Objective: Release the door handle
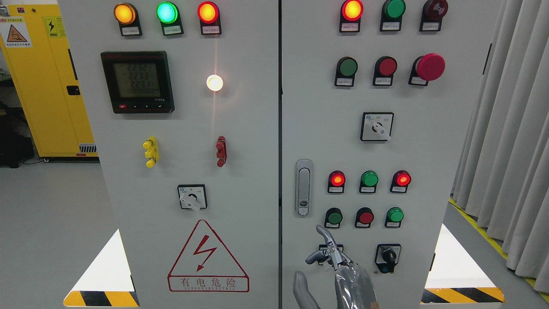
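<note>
Yellow cabinet: stood at far left behind the panel, bearing warning labels.

Left door of the grey electrical cabinet: carried along its top an amber lamp, a green lamp and a red lamp, all lit. Below them sat a digital meter with lit figures, and to its right a glowing white lamp. Lower down were a yellow terminal block, a red terminal block, a rotary switch, and a red-outlined lightning warning triangle with Chinese lettering.

Right door: the door handle, a silver upright latch, sat flush near the door's left edge, just right of the seam between the doors. Nothing touched it.

Right hand: it entered at the bottom edge, right of the middle, and was below the handle and apart from it. The fingers were loosely spread, one pointing upward, another showing separately at lower left; it held nothing.

Further right on the same door: a lit red top lamp, unlit green and dark red lamps beside it, a red mushroom button, a second rotary switch, two rows of small red and green buttons, and a black key switch.

Grey curtains: hung at far right above yellow floor marking.
</note>
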Motion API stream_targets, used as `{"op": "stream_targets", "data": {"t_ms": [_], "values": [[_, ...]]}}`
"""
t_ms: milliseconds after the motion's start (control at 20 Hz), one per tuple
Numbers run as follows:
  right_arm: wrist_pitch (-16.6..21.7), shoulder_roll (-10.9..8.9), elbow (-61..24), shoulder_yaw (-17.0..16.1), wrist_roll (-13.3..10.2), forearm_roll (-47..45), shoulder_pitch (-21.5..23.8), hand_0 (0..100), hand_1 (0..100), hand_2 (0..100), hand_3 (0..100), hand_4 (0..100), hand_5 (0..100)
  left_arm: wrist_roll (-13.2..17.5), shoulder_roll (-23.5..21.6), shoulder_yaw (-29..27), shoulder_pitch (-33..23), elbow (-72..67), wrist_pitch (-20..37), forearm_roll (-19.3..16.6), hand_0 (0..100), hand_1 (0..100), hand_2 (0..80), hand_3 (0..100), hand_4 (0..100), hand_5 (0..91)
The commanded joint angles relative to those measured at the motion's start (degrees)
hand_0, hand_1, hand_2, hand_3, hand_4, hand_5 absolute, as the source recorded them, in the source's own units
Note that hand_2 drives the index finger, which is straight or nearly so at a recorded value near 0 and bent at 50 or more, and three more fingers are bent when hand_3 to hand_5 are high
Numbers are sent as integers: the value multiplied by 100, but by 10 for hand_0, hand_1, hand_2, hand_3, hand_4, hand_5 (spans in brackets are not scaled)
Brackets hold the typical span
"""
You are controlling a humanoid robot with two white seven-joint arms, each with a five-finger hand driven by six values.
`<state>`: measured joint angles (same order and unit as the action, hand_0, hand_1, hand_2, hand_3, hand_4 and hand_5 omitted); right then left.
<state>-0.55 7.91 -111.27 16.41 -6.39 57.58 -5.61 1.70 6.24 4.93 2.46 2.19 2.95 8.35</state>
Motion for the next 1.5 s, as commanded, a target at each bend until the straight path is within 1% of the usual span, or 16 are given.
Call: {"op": "stream_targets", "data": {"t_ms": [0,50,200,501,902,952,1052,1453], "values": [[-146,9,500,37,-116,1736,-431,608,457,0,1000,1000,1000,-3,0,8,0,0,-5,0,120,556,0,0,0,0],[-260,18,588,46,-186,1852,-493,606,456,0,1000,1000,1000,-3,0,-1,0,0,-5,0,120,556,0,0,0,0],[-577,18,694,265,-196,1932,-546,604,452,0,1000,1000,1000,-3,0,-1,0,0,-5,0,120,556,0,0,0,0],[-621,18,976,362,-205,2204,-643,623,442,0,1000,1000,1000,-3,0,-1,0,0,-5,0,120,556,0,0,0,0],[-639,18,1195,310,-205,2222,-880,650,422,0,1000,1000,1000,-3,0,-1,0,0,-5,0,120,556,0,0,0,0],[-674,18,1239,301,-205,2231,-915,650,421,0,1000,1000,1000,-3,0,8,0,0,-5,0,120,556,0,0,0,0],[-910,18,1257,301,-205,2266,-968,649,418,0,1000,1000,1000,-3,0,-1,0,0,-5,0,120,556,0,0,0,0],[-955,18,1327,310,-205,2275,-1003,649,411,0,1000,1000,1000,-3,0,8,0,0,-5,0,120,556,0,0,0,0]]}}
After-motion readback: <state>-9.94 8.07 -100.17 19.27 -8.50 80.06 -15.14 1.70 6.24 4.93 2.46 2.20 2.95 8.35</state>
